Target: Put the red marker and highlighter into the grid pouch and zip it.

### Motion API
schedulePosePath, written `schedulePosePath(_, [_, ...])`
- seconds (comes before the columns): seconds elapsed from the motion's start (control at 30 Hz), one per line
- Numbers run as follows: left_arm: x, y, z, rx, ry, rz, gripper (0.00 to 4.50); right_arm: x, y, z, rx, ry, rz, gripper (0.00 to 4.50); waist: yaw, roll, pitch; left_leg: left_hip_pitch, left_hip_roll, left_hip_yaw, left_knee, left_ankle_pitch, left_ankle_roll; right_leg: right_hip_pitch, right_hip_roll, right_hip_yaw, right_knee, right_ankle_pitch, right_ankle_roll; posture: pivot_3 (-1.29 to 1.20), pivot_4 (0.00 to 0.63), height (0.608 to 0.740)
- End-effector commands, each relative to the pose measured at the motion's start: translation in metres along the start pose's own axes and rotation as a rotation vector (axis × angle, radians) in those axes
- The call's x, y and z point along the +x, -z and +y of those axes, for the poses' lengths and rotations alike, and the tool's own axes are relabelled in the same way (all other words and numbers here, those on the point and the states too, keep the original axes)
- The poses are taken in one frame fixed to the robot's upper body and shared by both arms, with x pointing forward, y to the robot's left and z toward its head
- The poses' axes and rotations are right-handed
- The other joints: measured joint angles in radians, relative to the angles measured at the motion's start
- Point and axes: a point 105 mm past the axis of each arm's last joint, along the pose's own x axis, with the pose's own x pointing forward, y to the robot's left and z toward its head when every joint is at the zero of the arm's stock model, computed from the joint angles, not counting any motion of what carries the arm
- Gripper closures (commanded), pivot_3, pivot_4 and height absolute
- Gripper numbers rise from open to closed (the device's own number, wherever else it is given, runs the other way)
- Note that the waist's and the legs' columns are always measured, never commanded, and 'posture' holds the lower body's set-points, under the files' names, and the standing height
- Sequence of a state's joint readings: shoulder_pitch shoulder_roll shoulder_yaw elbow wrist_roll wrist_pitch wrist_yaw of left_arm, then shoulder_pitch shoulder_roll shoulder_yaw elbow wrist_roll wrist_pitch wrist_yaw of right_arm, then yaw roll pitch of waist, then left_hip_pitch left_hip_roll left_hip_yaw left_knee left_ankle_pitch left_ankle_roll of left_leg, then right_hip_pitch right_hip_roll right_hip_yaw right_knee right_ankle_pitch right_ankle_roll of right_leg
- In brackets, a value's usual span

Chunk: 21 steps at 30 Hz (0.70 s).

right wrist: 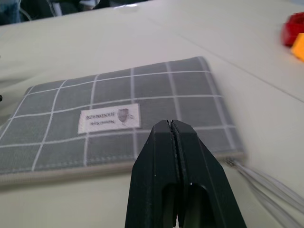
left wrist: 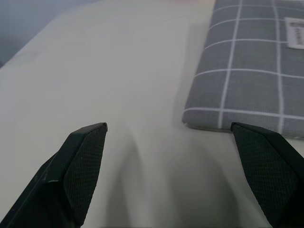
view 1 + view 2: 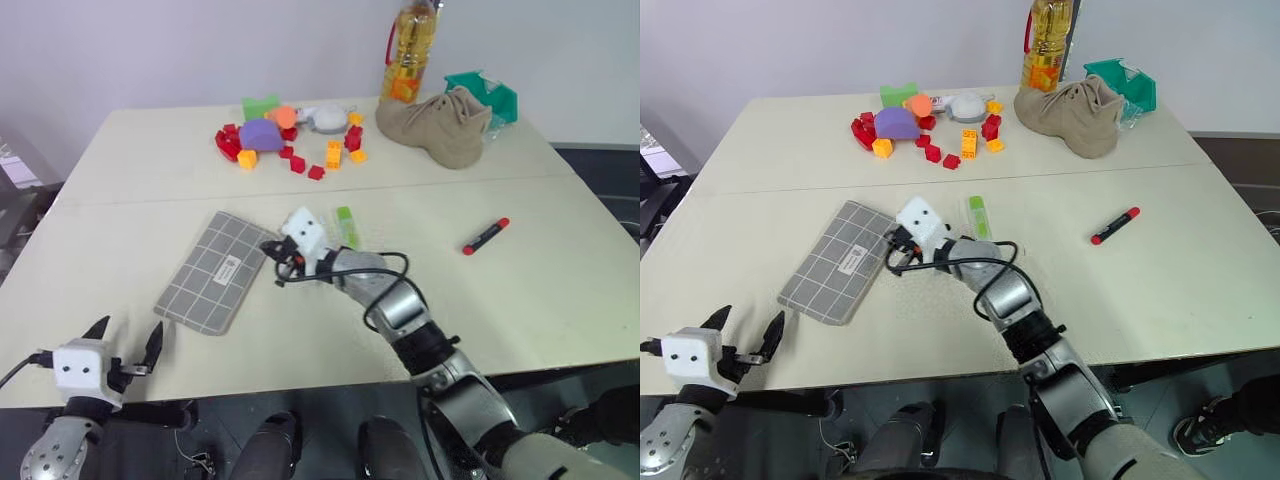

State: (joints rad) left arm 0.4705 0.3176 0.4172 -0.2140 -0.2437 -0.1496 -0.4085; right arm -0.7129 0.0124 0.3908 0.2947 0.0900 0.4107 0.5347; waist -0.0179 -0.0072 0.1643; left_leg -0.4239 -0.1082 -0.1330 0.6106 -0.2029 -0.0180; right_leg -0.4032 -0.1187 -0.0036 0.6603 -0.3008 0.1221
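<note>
The pouch just left of the right claw is grey with thin white grid lines and a small white label. Just right of that claw lies a light-green highlighter; well to its right, a red marker with a black body. Beyond it sit red, orange and yellow blocks, a purple lump, a tan boot, a teal box and a yellow bottle. Both claws have black fingers and white housings; the table is cream.
</note>
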Motion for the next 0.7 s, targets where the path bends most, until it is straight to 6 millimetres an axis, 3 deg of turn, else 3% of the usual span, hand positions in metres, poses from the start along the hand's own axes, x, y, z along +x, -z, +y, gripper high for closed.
schedulePosePath(0.03, [-0.005,-0.011,-0.005,0.070,0.039,-0.032,0.00,0.018,0.003,0.006,0.037,-0.003,0.075,4.47,0.000,0.000,0.000,0.000,0.000,0.000,0.000,0.000,0.000,0.000,0.000,0.000,0.000,0.000,0.000,0.00,0.150,0.740])
schedulePosePath(0.27, [-0.012,-0.009,-0.009,0.134,0.079,-0.009,0.00,0.029,0.033,0.004,0.225,0.016,0.230,4.47,-0.002,0.000,0.000,0.000,0.000,0.000,0.000,0.000,0.000,-0.001,0.000,0.000,0.001,0.000,0.000,0.00,0.150,0.740])
schedulePosePath(0.43, [-0.007,-0.018,-0.019,0.301,0.192,-0.049,0.00,0.028,0.031,0.004,0.230,0.010,0.225,4.47,0.001,0.001,0.000,0.001,0.000,0.000,-0.001,0.000,-0.001,-0.001,0.001,0.000,0.001,0.000,0.000,0.00,0.150,0.740])
schedulePosePath(0.7, [0.011,-0.013,-0.042,0.654,0.412,-0.109,0.00,0.029,0.029,0.009,0.230,0.002,0.217,4.47,0.002,0.002,-0.001,0.001,0.000,0.000,-0.001,0.000,-0.001,-0.001,0.000,0.000,0.002,0.000,0.000,0.00,0.150,0.740])
